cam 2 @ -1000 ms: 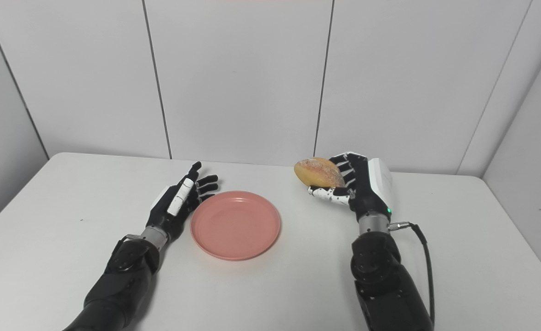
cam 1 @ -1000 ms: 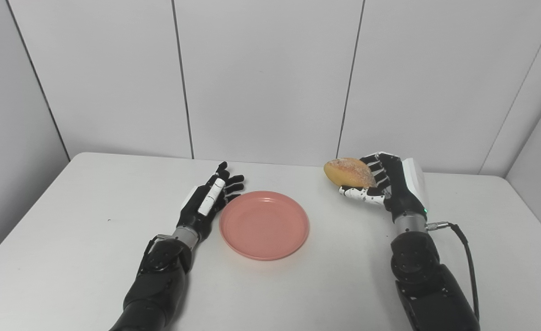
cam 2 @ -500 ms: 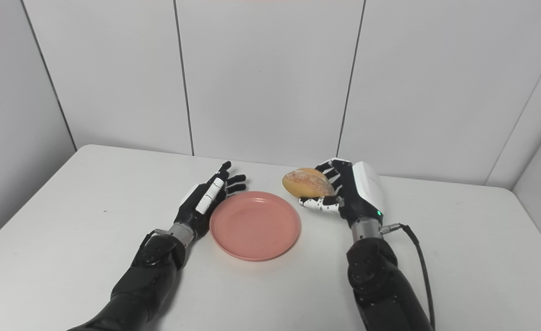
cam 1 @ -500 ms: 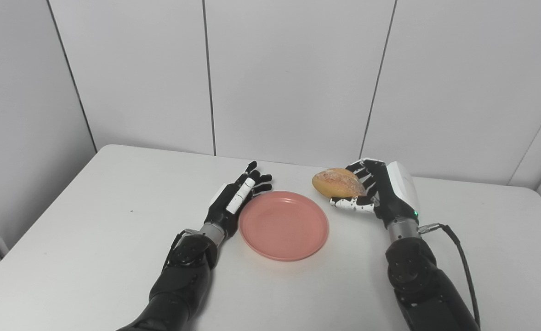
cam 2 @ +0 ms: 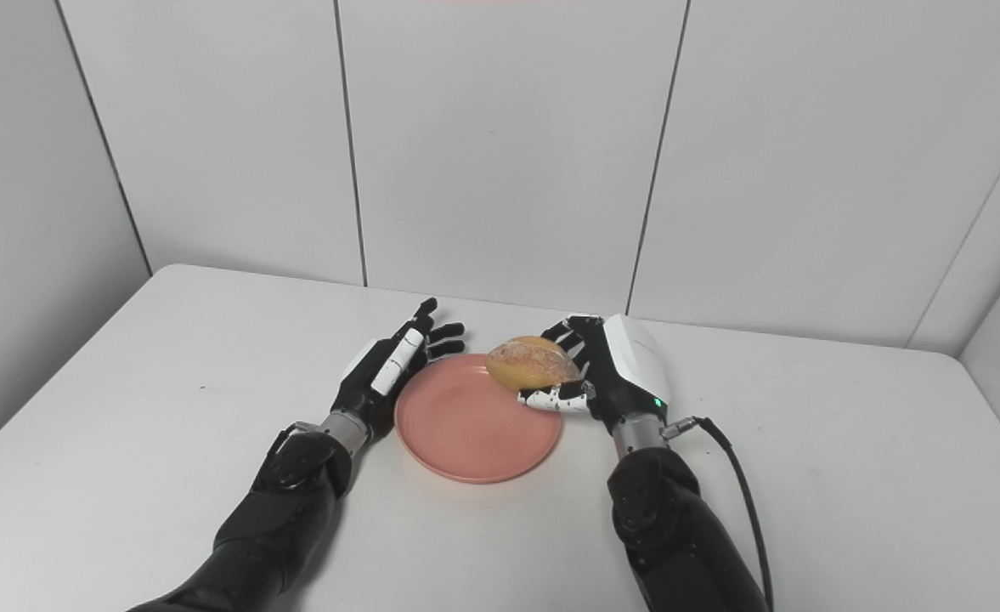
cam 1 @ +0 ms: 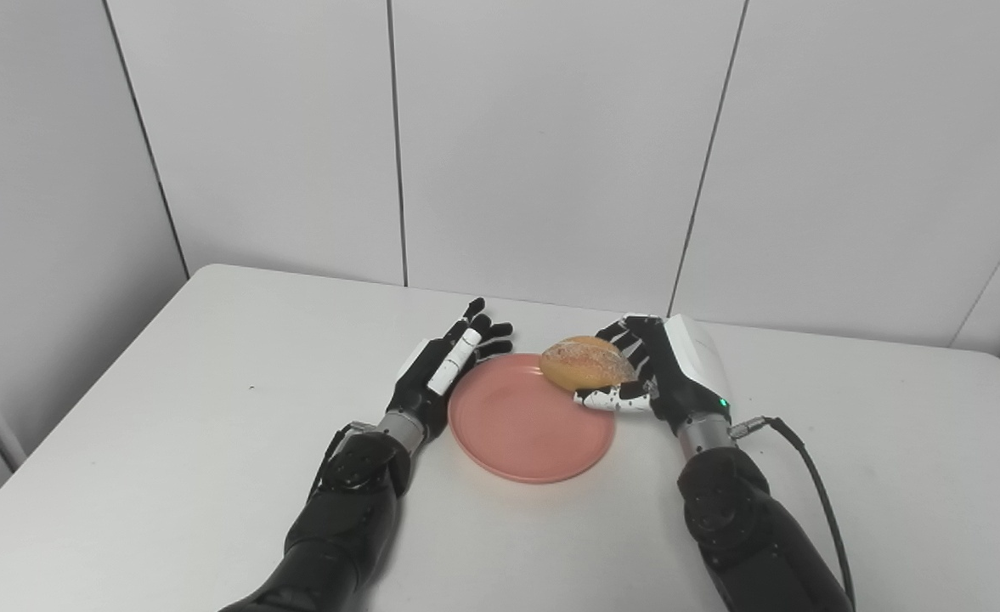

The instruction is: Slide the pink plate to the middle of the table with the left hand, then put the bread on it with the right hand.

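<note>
Right hand (cam 1: 661, 378) clamped on bread (cam 1: 586, 363), over plate (cam 1: 532, 421) at 2 o'clock; left hand (cam 1: 444, 374) spread, empty.

A white table (cam 1: 168, 442) with rounded corners is filling the lower part of the view and is meeting pale wall panels at its far edge. Lying directly on it, near the middle, is a round pink plate (cam 1: 516, 429), shallow and sitting flat. The plate's left rim is lying right against the straight, spread fingers (cam 1: 466, 340) of the left hand (cam 1: 440, 374), though actual contact is hard to judge. Its far right rim is passing underneath the curled fingers (cam 1: 627, 340) of the right hand (cam 1: 661, 378). A small dark speck (cam 1: 251, 388) is showing on the tabletop, well to the left of the left hand's fingers.
</note>
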Motion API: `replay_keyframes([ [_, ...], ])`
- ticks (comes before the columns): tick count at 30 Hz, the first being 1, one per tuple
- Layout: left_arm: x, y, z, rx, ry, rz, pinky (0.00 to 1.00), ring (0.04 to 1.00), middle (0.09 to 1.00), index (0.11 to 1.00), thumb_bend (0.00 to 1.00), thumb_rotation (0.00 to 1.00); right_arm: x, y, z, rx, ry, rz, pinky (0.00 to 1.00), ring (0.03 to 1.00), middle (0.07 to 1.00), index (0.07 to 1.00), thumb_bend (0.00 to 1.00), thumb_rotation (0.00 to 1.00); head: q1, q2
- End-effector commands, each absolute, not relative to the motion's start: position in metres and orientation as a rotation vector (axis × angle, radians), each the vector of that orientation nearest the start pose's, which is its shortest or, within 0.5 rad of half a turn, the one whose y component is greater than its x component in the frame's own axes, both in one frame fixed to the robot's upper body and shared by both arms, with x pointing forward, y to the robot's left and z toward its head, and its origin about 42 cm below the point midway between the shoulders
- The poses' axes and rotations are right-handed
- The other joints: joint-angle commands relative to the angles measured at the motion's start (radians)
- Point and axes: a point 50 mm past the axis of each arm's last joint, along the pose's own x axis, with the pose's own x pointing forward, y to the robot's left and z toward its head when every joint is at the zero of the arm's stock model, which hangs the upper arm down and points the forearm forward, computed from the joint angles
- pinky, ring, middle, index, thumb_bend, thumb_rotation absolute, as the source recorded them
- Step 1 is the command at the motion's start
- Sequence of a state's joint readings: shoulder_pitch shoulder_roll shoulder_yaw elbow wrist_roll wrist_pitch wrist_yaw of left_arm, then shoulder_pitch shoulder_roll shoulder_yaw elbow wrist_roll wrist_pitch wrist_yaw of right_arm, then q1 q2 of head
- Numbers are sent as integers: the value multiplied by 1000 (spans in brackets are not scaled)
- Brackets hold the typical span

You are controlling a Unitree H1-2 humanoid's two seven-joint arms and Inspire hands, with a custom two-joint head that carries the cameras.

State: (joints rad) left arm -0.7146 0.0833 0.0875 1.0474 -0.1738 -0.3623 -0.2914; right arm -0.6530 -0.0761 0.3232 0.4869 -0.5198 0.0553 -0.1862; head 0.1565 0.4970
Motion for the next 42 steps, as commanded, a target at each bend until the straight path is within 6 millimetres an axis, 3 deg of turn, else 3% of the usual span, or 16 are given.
replay_keyframes([
  [1,462,184,82,-125,37,-291,804,831,845,1000,860,806,473,-98,227,-750,-393,181,287,350,485,474,532,0,1,1],
  [17,461,181,81,-122,36,-298,798,839,867,1000,831,831,479,-69,210,-796,-356,302,289,350,468,487,532,0,4,10],
  [34,462,179,83,-117,25,-298,784,859,925,1000,807,835,480,-65,200,-851,-376,385,284,351,462,490,532,2,4,8],
  [42,462,181,82,-114,23,-306,765,875,935,1000,798,830,479,-65,201,-848,-394,375,340,406,467,497,532,4,-2,9],
])
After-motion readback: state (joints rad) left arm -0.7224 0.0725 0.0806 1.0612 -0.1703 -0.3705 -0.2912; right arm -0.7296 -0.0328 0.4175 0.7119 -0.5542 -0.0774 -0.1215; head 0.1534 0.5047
